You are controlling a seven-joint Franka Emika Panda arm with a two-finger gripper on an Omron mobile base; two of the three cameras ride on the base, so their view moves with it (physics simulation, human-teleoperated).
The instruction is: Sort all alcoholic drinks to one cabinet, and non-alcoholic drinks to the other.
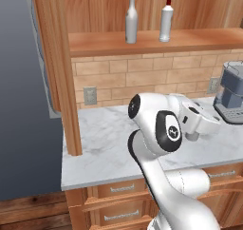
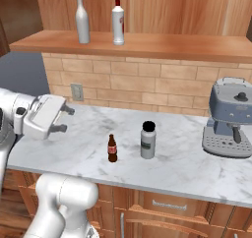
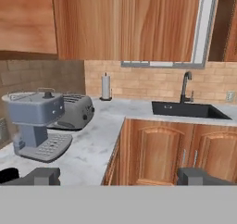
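Observation:
Two tall bottles stand side by side on the floor of an open wooden upper cabinet [image 1: 99,43] [image 2: 162,43]: a silver-grey wine-shaped one [image 1: 131,20] [image 2: 82,19] and a white one with a red cap [image 1: 166,19] [image 2: 117,20]. On the marble counter below stands a small dark cola bottle [image 2: 112,149] with a red label. My gripper [image 2: 66,120] [image 3: 121,177] hovers open over the counter's left part, left of the cola bottle and apart from it, pointing along the counter. Nothing is between its fingers.
A short grey black-capped bottle [image 2: 147,140] stands just right of the cola bottle. A grey coffee machine [image 2: 229,119] [image 1: 230,93] [image 3: 37,121] sits further right, then a toaster [image 3: 74,112], a paper towel roll [image 3: 106,86] and a sink [image 3: 190,109]. The cabinet's open door [image 1: 57,67] hangs at the left.

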